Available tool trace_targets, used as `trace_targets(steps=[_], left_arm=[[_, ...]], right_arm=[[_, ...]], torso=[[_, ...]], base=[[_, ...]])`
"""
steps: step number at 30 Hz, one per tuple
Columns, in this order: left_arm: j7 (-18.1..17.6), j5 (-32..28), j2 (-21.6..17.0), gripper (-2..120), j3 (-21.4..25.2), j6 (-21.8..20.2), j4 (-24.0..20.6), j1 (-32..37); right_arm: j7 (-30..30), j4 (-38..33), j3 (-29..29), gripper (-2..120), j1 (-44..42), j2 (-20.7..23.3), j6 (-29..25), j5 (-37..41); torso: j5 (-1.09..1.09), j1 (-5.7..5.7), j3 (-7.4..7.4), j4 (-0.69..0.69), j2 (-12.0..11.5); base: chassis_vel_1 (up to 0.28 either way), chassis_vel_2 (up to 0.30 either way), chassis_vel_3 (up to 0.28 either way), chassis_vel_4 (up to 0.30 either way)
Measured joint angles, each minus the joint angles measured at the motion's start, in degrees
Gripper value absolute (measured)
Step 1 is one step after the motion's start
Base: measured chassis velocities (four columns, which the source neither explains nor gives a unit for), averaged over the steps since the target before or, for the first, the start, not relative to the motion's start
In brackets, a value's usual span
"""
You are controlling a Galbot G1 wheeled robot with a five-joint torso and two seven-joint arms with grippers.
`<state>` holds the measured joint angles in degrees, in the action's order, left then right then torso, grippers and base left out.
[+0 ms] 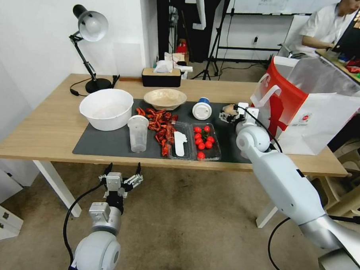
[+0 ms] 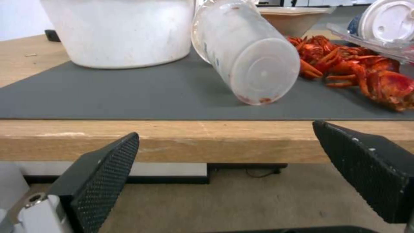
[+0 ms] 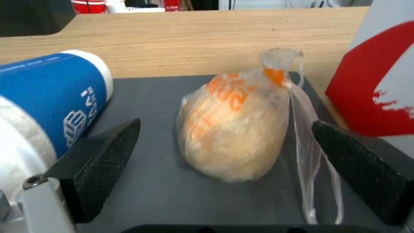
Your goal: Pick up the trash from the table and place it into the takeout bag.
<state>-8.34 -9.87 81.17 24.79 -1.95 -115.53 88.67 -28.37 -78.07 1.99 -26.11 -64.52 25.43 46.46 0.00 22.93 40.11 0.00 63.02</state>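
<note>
Trash spread over the dark mat, bag at the bench's right end.
The wrapped tan lump [image 3: 233, 129] lies beside the blue-sleeved cup [image 1: 202, 109]; the clear cup [image 1: 138, 133] stands near the front edge, the beige bowl [image 1: 165, 98] behind; the takeout bag [image 1: 308, 108] stands open.

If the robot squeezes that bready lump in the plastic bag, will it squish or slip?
The tan lump in clear plastic wrap looks soft, so it would probably squish a bit. The loose, shiny wrap may slide or crinkle between the open right gripper fingers. Its dangling tail looks floppy and would likely hang down.
</note>
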Motion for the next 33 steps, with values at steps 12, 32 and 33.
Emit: trace_targets(steps=[12, 32, 33], left_arm=[[1.68, 0.07, -0.8, 100, 0.23, -0.79, 0.31, -0.19], [3.2, 0.03, -4.3, 100, 0.77, -0.73, 0.93, -0.44], [3.17, 0.03, -4.18, 100, 0.7, -0.69, 0.93, -0.35]], right_arm=[[-1.29, 4.08, 1.38, 100, 2.87, -1.37, 2.34, -0.55], [-2.13, 8.98, 2.25, 100, 5.79, -3.3, 3.69, -1.81], [-2.34, 9.51, 2.37, 100, 6.18, -3.45, 3.73, -1.83]], torso=[[0.0, -0.01, 0.0, 0.0, 0.01], [0.0, -0.02, 0.0, 0.0, 0.01], [0.0, -0.01, 0.0, 0.01, 0.0]], base=[[0.0, 0.0, 0.0, 0.0], [0.0, 0.0, 0.0, 0.0], [0.0, 0.0, 0.0, 0.0]])
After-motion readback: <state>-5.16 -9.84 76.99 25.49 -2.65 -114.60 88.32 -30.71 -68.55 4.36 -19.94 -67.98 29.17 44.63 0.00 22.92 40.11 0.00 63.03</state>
